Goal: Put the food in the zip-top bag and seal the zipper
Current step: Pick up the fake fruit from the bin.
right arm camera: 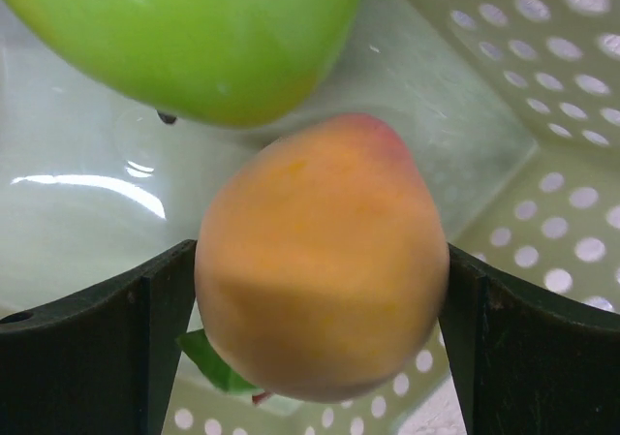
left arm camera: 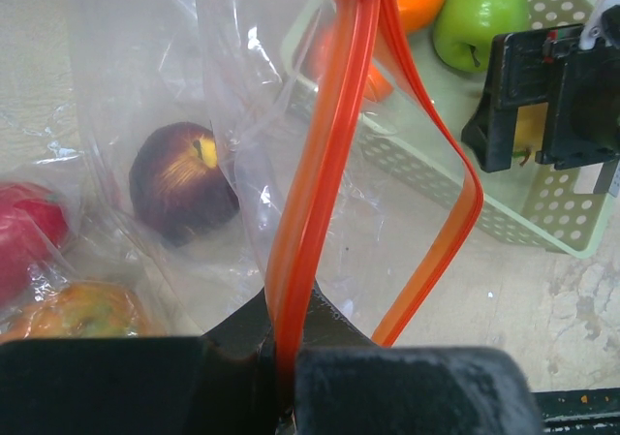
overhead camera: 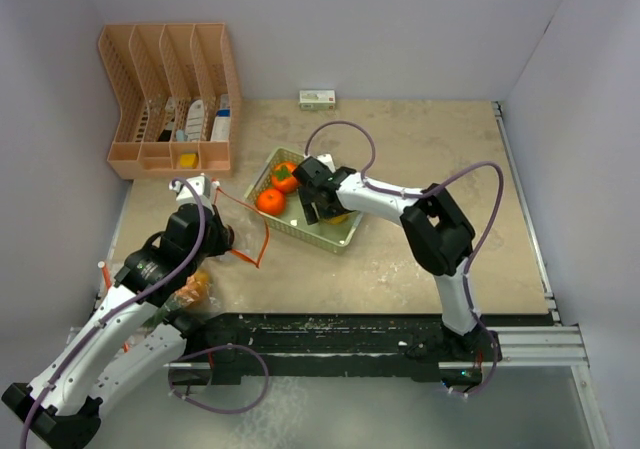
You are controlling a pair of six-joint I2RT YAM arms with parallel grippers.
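Note:
My left gripper (overhead camera: 218,235) (left arm camera: 281,357) is shut on the orange zipper strip (left arm camera: 320,164) of the clear zip-top bag (overhead camera: 250,231) and holds its mouth open toward the basket. Inside the bag lie a dark purple fruit (left arm camera: 182,181), a red pepper (left arm camera: 29,236) and an orange-yellow fruit (left arm camera: 77,309). My right gripper (overhead camera: 318,209) (right arm camera: 320,290) is inside the pale green basket (overhead camera: 340,241) and is open around the yellow mango (right arm camera: 320,261). A green apple (right arm camera: 194,38) (left arm camera: 481,18) lies just beyond it. Two oranges (overhead camera: 270,201) lie at the basket's left end.
A pink organizer rack (overhead camera: 170,99) with small items stands at the back left. A small white-and-green box (overhead camera: 317,98) lies by the back wall. Grey walls close in both sides. The basket's perforated walls (right arm camera: 542,67) surround my right fingers.

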